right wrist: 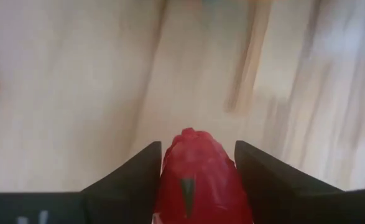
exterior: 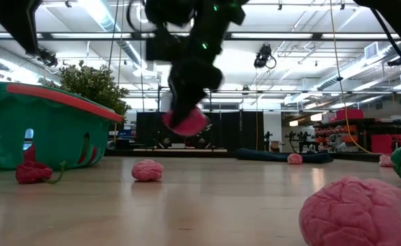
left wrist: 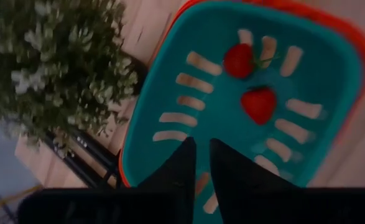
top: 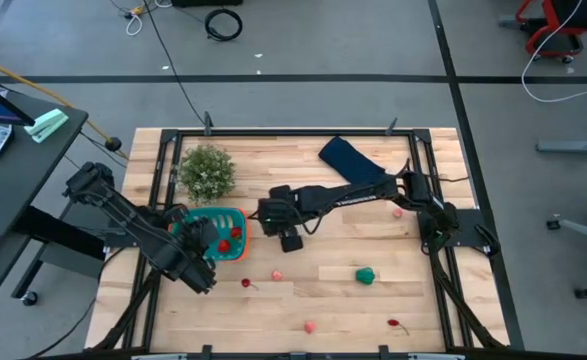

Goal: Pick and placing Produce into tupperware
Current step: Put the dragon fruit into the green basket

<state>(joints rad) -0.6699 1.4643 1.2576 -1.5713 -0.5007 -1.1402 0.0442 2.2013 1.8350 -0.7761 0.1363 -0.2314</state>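
The teal tupperware [top: 235,213] with an orange edge sits left of the table's centre, with two red strawberries [left wrist: 258,104] in it. My left gripper [left wrist: 199,152] hovers over its near end, fingers nearly together and touching nothing. My right gripper [top: 265,214] is just right of the tupperware, shut on a red-pink piece of produce [exterior: 185,121] above the table. More produce lies loose on the wood: a red piece [top: 245,283], pink ones [top: 277,274] [top: 310,326] [top: 397,212], a green one [top: 366,275] and a red one [top: 394,323]. My right gripper pinches the red-pink piece of produce [right wrist: 198,171] between its two fingers [right wrist: 138,177], one on each flank. The fingers come from above, pointing down. The piece is lifted clear of the table, and its lower end shows below the fingertips in the low view.
A bushy grey-green plant [top: 207,172] stands just beyond the tupperware's far end. A dark blue folded cloth [top: 351,160] lies at the far right of the table. Dark frame rails [top: 158,170] run along the table's left and right sides. Bare wood lies between the loose pieces.
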